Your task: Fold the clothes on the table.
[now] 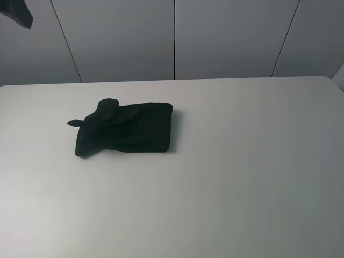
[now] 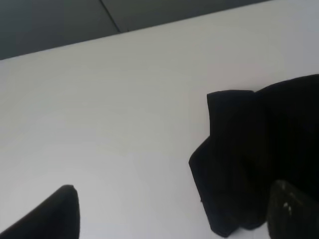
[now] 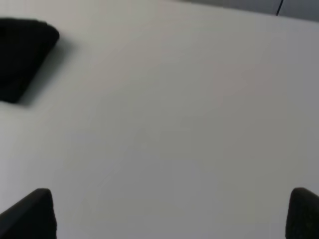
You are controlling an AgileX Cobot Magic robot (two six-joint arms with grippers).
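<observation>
The clothes [image 1: 126, 129] are a black shirt lying in a compact folded bundle on the white table [image 1: 242, 172], left of centre, with a small tab of fabric poking out at its left end. No print shows. Only part of the left gripper appears in the high view. In the left wrist view the left gripper [image 2: 174, 219] is open and holds nothing. The clothes [image 2: 259, 149] lie past one of its fingertips [image 2: 294, 209], which overlaps the fabric's edge in that view. In the right wrist view the right gripper [image 3: 167, 216] is open over bare table [image 3: 174, 99], well apart from the clothes [image 3: 22, 55].
Grey wall panels [image 1: 172, 37] rise behind the table's far edge. Part of the left gripper hangs in the upper left corner of the high view. White tabletop stretches to the right of the bundle and in front of it.
</observation>
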